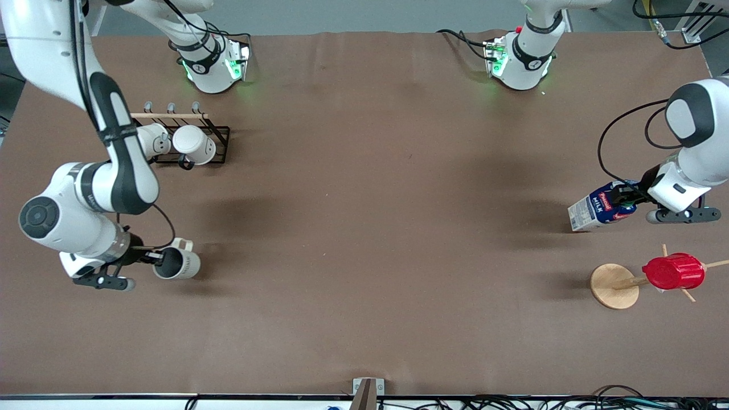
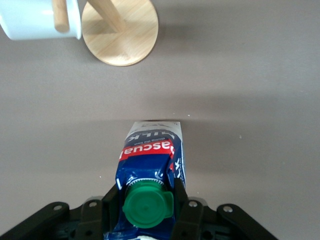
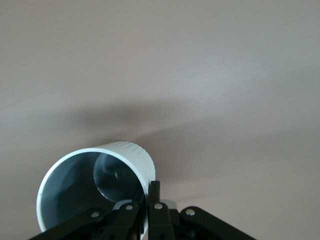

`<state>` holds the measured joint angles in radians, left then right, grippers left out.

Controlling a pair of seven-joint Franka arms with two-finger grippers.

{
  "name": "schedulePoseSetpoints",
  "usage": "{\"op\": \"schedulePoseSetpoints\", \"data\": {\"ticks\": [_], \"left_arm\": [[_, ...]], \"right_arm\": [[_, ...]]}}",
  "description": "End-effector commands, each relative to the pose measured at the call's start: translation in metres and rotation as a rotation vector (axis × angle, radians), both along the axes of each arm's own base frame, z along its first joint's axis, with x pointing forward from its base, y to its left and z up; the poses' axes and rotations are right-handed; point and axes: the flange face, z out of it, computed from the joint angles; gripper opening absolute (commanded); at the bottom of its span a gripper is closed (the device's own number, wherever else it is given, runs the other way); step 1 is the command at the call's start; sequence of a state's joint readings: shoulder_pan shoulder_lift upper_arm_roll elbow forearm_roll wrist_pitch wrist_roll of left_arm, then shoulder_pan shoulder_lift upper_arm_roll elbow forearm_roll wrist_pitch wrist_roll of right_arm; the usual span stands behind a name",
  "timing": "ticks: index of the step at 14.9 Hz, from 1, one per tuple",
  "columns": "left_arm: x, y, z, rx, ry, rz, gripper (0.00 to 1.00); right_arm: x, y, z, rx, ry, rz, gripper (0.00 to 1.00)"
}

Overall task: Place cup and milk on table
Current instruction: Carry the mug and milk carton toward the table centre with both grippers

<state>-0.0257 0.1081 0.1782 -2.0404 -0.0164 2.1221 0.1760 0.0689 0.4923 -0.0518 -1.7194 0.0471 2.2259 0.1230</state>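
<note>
The left gripper (image 1: 625, 199) has its fingers clamped on the milk (image 1: 598, 208) near the cap, at the left arm's end of the tabletop (image 1: 364, 228). The right gripper (image 1: 155, 259) pinches the cup (image 1: 177, 263) rim — at the right arm's end.

Even, diffuse overhead light fills the front view, leaving the brown table (image 1: 364, 228) matte and free of glare. Soft, blurred shadows lie beside the milk (image 1: 595, 206) and the cup (image 1: 179, 263). Green indicator lights glow at the 2 arm bases. Both wrist views look paler, washed-out, softening toward their edges.
</note>
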Motion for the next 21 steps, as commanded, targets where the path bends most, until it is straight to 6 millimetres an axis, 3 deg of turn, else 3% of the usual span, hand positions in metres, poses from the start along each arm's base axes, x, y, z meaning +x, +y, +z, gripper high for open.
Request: {"op": "schedulePoseSetpoints", "data": {"ticks": [1, 2, 4, 6, 9, 11, 13, 16, 21], "left_arm": [[0.009, -0.019, 0.041, 0.008, -0.007, -0.100, 0.03], [0.014, -0.034, 0.054, 0.007, -0.015, -0.140, 0.03], [0.023, -0.075, 0.074, 0.001, -0.038, -0.193, 0.03], [0.031, -0.114, 0.088, -0.002, -0.069, -0.232, 0.03], [0.047, -0.164, 0.092, -0.019, -0.093, -0.276, 0.01], [0.061, -0.200, 0.089, -0.041, -0.101, -0.243, 0.01], [0.060, -0.238, 0.079, -0.066, -0.085, -0.247, 0.01], [0.046, -0.289, 0.060, -0.081, -0.038, -0.201, 0.01], [0.012, -0.390, 0.015, -0.044, 0.030, -0.165, 0.01]], "right_arm": [[-0.017, 0.083, 0.022, 0.015, 0.001, 0.004, 0.01], [-0.024, 0.121, 0.022, 0.017, -0.005, 0.006, 0.02], [-0.048, 0.218, 0.025, 0.021, -0.019, -0.004, 0.02], [-0.077, 0.290, 0.027, 0.028, -0.038, -0.002, 0.02], [-0.122, 0.372, 0.029, 0.045, -0.054, 0.000, 0.02], [-0.141, 0.401, 0.024, 0.053, -0.060, 0.001, 0.02], [-0.153, 0.418, 0.009, 0.047, -0.056, 0.020, 0.02], [-0.152, 0.430, -0.013, 0.062, -0.078, 0.001, 0.02], [-0.144, 0.437, -0.032, 0.045, -0.082, -0.016, 0.06]]}}
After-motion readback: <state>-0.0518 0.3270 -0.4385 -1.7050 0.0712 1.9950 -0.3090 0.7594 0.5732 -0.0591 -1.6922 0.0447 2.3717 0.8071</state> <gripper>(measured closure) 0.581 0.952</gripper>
